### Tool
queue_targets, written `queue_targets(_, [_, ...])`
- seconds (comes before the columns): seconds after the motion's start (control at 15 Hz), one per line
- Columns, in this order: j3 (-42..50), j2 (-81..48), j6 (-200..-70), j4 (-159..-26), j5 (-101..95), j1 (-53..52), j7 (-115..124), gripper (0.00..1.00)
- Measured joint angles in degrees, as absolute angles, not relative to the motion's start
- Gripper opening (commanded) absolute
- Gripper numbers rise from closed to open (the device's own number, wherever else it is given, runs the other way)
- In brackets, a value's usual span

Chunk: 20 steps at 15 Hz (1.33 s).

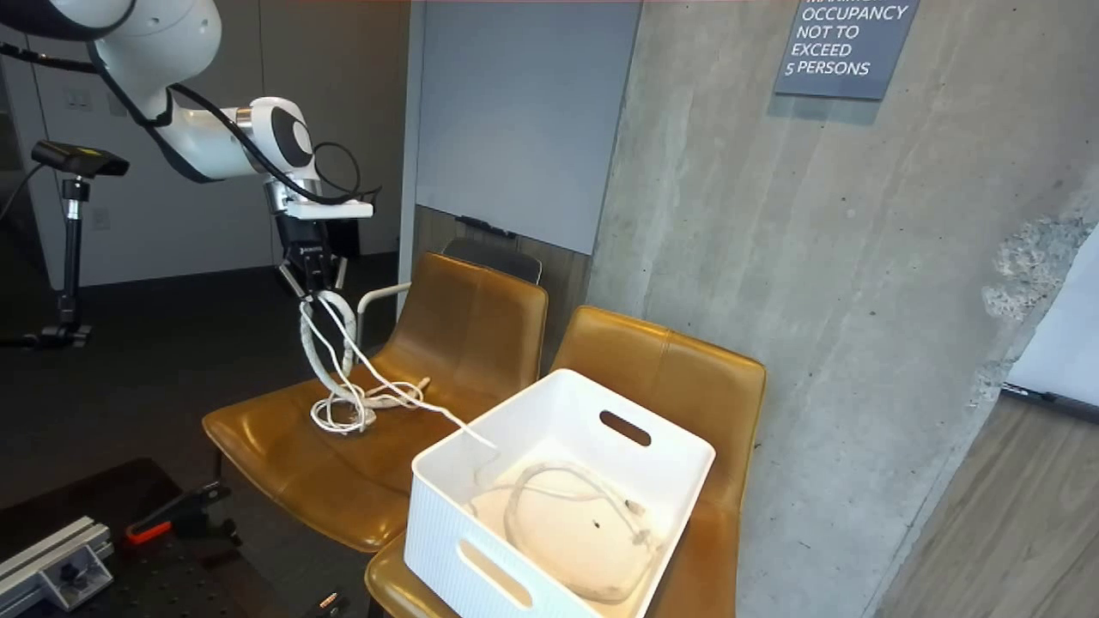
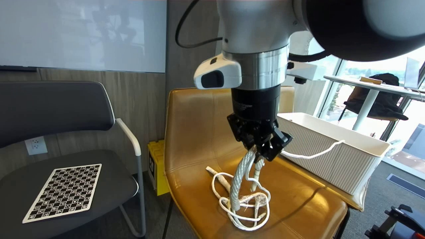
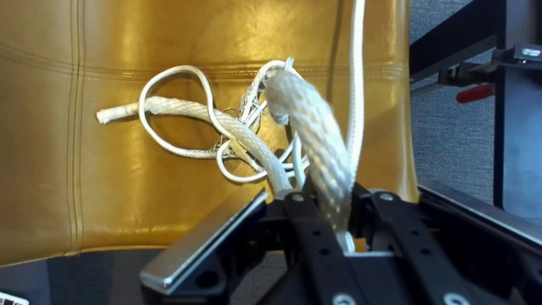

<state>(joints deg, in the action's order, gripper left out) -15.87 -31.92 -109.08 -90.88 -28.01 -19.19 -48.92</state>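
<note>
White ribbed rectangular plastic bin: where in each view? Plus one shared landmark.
In an exterior view: bin, bottom centre.
In an exterior view: bin, right of centre, mid-height.
Wrist view: not in it.
Landmark in all three: thick white braided rope gripped by the black hand.

this looks like an office meeting room: an occupancy sign (image 1: 846, 51) on the concrete wall (image 1: 859, 257), a whiteboard (image 1: 524, 112), and a table (image 2: 345, 80) with its edge near tall windows (image 2: 365, 68).
</note>
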Motion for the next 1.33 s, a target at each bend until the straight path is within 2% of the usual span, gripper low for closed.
queue_targets(1.33, [-15.8,-57.6,-98.8,-51.1,-22.8,-29.2,-47.7,0.02])
